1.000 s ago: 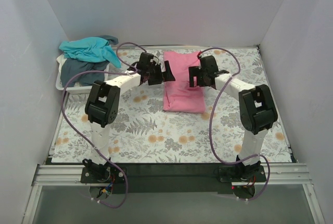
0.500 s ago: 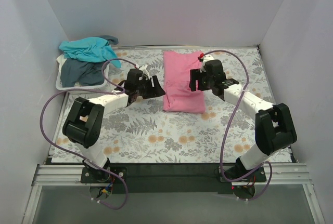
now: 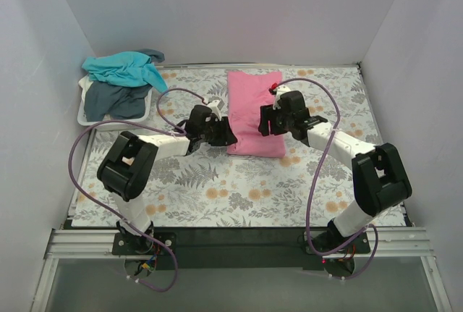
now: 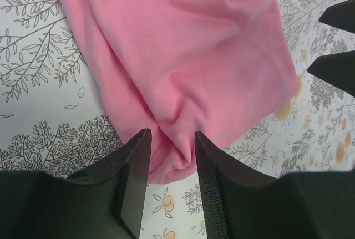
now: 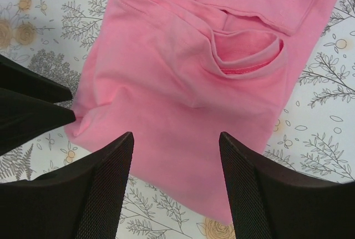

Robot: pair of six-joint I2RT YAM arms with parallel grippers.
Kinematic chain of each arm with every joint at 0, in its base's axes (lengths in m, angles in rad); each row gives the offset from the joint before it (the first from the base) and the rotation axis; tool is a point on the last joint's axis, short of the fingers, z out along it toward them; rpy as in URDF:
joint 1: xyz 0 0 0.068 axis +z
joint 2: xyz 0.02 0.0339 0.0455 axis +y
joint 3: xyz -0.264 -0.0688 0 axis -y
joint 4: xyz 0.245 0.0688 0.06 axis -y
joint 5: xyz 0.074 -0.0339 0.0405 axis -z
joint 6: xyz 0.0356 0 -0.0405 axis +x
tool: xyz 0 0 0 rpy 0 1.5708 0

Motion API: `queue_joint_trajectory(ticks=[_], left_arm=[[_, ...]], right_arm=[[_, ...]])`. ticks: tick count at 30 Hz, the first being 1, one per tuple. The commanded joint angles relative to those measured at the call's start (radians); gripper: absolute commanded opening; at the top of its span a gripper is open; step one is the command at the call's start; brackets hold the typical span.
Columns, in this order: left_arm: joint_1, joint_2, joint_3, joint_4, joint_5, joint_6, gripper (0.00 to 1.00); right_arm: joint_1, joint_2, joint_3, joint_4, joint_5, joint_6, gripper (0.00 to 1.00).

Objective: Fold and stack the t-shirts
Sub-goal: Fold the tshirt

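Pink shirt is laid out on the floral-print surface toward the far middle, folded into a longish soft rectangle. The neck opening and a tucked sleeve edge are shown on top in the right wrist view, and the cotton looks smooth with a few shallow creases. The near-left corner is bunched into a puckered fold, and that fold lies beneath the narrowed dark fingers of the left pincer, not yet gripped. The right pincer is held wide apart, its textured black pads poised over the near end of the shirt, nothing gripped. Over at far left, the teal shirt is heaped in a crumpled pile over the white basket, with the grey shirt scrunched underneath inside it
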Motion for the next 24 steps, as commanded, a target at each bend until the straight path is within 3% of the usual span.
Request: queue_joint_trajectory(ticks=[1, 11, 16, 24], left_arm=[[-0.017, 0.006, 0.031, 0.014, -0.048, 0.021, 0.36], [-0.026, 0.009, -0.015, 0.013, -0.051, 0.027, 0.34], [-0.034, 0.014, -0.042, 0.022, -0.042, 0.024, 0.25], [-0.061, -0.017, -0.091, 0.054, -0.028, 0.016, 0.25]], right_arm=[[0.011, 0.014, -0.003, 0.049, -0.026, 0.012, 0.56], [0.017, 0.041, -0.017, 0.050, -0.039, 0.020, 0.56], [0.017, 0.061, -0.015, 0.050, -0.040, 0.020, 0.56], [0.017, 0.096, -0.003, 0.050, -0.045, 0.022, 0.56]])
